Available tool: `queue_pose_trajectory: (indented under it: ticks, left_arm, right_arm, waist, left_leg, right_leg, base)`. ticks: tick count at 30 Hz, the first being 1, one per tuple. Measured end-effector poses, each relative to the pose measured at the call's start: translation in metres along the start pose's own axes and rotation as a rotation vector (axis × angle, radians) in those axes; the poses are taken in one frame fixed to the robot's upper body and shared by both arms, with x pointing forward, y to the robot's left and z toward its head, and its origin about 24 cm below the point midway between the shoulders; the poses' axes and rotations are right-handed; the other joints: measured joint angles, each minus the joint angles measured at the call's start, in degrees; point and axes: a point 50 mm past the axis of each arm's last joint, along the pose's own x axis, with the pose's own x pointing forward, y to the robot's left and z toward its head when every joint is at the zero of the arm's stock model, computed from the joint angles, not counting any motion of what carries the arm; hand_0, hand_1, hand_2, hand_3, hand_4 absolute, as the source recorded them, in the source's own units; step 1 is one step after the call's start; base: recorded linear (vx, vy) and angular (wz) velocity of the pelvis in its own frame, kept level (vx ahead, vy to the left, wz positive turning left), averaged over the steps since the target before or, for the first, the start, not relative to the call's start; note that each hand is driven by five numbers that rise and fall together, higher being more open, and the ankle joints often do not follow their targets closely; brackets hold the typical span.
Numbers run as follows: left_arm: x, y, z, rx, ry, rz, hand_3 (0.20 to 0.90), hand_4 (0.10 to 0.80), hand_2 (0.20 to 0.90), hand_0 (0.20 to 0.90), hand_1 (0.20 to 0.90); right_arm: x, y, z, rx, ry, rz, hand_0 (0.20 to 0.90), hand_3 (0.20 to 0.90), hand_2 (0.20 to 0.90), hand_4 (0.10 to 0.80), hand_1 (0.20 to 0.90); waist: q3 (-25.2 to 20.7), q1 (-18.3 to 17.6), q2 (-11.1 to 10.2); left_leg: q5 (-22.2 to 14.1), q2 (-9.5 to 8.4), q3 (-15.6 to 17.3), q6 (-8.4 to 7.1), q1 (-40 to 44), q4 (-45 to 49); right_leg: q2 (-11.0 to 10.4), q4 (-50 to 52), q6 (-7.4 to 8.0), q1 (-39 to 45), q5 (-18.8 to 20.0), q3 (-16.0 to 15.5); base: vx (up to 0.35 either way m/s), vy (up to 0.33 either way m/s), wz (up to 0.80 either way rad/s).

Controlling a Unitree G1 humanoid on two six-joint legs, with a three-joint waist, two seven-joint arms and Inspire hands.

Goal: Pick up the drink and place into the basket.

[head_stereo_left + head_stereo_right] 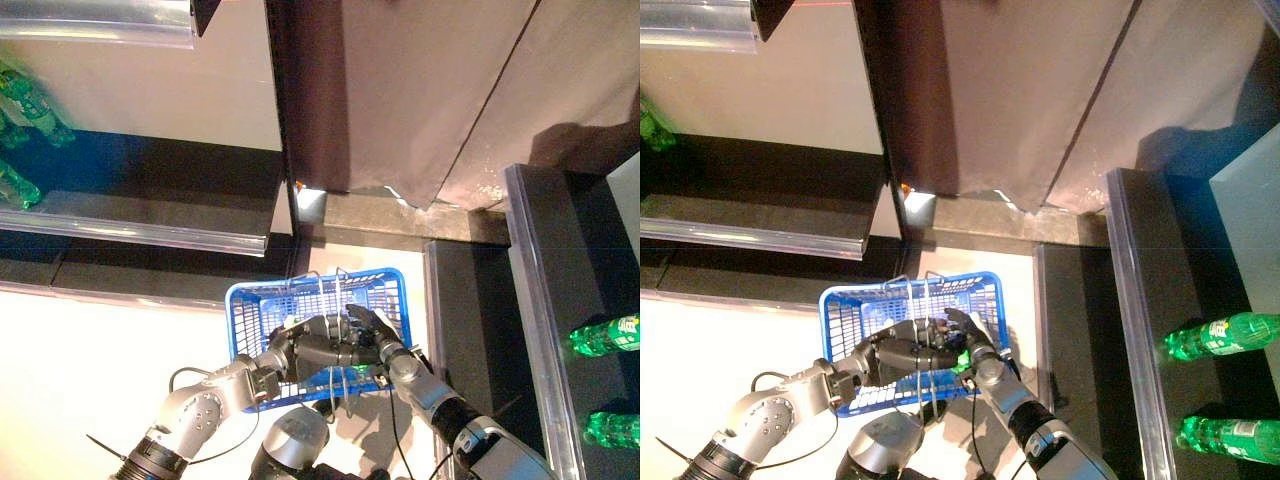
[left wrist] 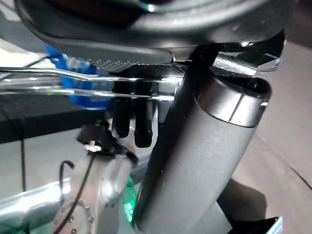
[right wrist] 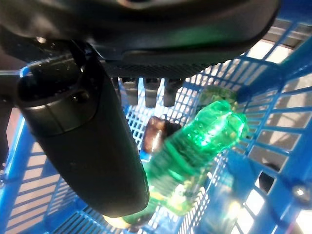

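Note:
The blue basket [image 1: 312, 290] hangs in front of me, raised off the floor. My left hand [image 1: 315, 350] is shut on its thin wire handles [image 2: 97, 80]. A green drink bottle [image 3: 195, 146] lies on its side inside the basket, against the mesh wall. My right hand [image 1: 375, 328] is over the basket just above the bottle, with its thumb [image 3: 83, 136] straight and its fingers off the bottle. A green glint of the bottle [image 1: 356, 369] shows under the two hands. A small brown thing [image 3: 156, 134] lies beside the bottle in the basket.
A dark shelf [image 1: 540, 300] at the right carries green bottles [image 1: 605, 335] standing on it. A shelf [image 1: 130, 232] at the left holds more green bottles [image 1: 30, 100]. A brown wall panel [image 1: 420, 90] stands ahead between them.

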Motion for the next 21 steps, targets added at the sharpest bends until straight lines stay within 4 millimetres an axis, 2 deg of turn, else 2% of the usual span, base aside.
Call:
queue_pose_trajectory:
  ticks: [4,8,13,16,18,19,20,21]
  left_arm:
    - [0.000,0.000,0.000,-0.001,0.000,0.000,0.200,0.100,0.300,0.300,0.300]
    - [0.001,0.000,0.001,-0.009,-0.007,0.013,0.200,0.100,0.300,0.300,0.300]
    - [0.000,0.003,0.004,0.003,-0.034,0.051,0.200,0.100,0.300,0.300,0.300]
    - [-0.003,0.018,0.007,-0.030,-0.107,0.139,0.200,0.100,0.300,0.300,0.300]
    - [-0.013,0.043,0.006,-0.097,-0.189,0.265,0.200,0.100,0.300,0.300,0.300]
    - [-0.015,0.050,0.004,-0.116,-0.205,0.294,0.200,0.100,0.300,0.300,0.300]
    - [-0.020,0.069,-0.004,-0.188,-0.241,0.391,0.200,0.100,0.300,0.300,0.300]
    - [-0.023,0.075,-0.009,-0.216,-0.253,0.425,0.200,0.100,0.300,0.300,0.300]
  right_arm:
    - [0.000,-0.001,0.010,0.016,-0.039,-0.022,0.900,0.900,0.900,0.800,0.900]
    - [-0.002,-0.002,0.031,0.057,-0.127,-0.059,0.900,0.900,0.900,0.800,0.900]
    - [-0.012,0.002,0.038,0.102,-0.185,-0.057,0.900,0.900,0.900,0.800,0.900]
    - [-0.024,0.004,0.047,0.150,-0.259,-0.036,0.900,0.900,0.900,0.800,0.900]
    - [-0.035,-0.001,0.052,0.215,-0.325,-0.005,0.900,0.900,0.900,0.800,0.900]
    - [-0.037,-0.003,0.053,0.220,-0.341,0.013,0.900,0.900,0.900,0.800,0.900]
    - [-0.043,-0.008,0.052,0.244,-0.374,0.066,0.900,0.900,0.900,0.800,0.900]
    - [-0.044,-0.009,0.052,0.249,-0.380,0.085,0.900,0.900,0.900,0.800,0.900]
  waist:
    - [0.0,0.0,0.0]
    - [0.0,-0.4,-0.1]
    - [-0.1,-0.5,-0.2]
    - [-0.4,-3.2,-0.5]
    - [-1.2,-6.2,-1.8]
    - [-1.6,-6.8,-1.9]
    - [-2.8,-8.9,-3.0]
    - [-3.3,-9.5,-3.2]
  left_leg:
    - [0.0,0.16,1.0,0.02,0.0,0.0]
    - [-0.1,0.44,2.9,0.09,0.0,-0.1]
    - [-0.1,0.94,6.0,0.08,-0.2,-0.2]
    - [-0.1,1.46,8.5,0.11,-0.2,-0.2]
    - [-0.1,2.49,11.3,0.15,-0.2,-0.9]
    - [-0.1,2.63,11.8,0.14,-0.2,-1.1]
    - [-0.2,3.38,14.0,0.16,-0.1,-1.7]
    - [-0.1,3.56,14.3,0.16,-0.1,-2.0]
  right_leg:
    - [-0.1,-0.1,0.28,-0.4,-0.2,0.8]
    - [-0.1,-0.8,0.05,-0.8,-0.5,2.3]
    - [-0.1,-1.2,-0.14,-2.2,-0.6,5.4]
    - [0.0,-1.2,-0.73,-3.4,-0.5,8.0]
    - [0.4,-1.3,-1.12,-5.3,0.3,11.0]
    - [0.4,-1.3,-1.18,-5.5,0.4,11.4]
    - [0.6,-1.6,-1.34,-6.7,0.9,13.6]
    - [0.9,-2.0,-1.43,-6.9,1.3,14.3]
  base:
    - [0.003,-0.033,-0.13]
    - [-0.013,-0.039,-0.24]
    - [-0.043,-0.040,-0.34]
    - [-0.054,-0.057,-0.44]
    - [-0.056,-0.077,-0.61]
    - [-0.058,-0.085,-0.71]
    - [-0.050,-0.075,-0.58]
    - [-0.046,-0.072,-0.69]
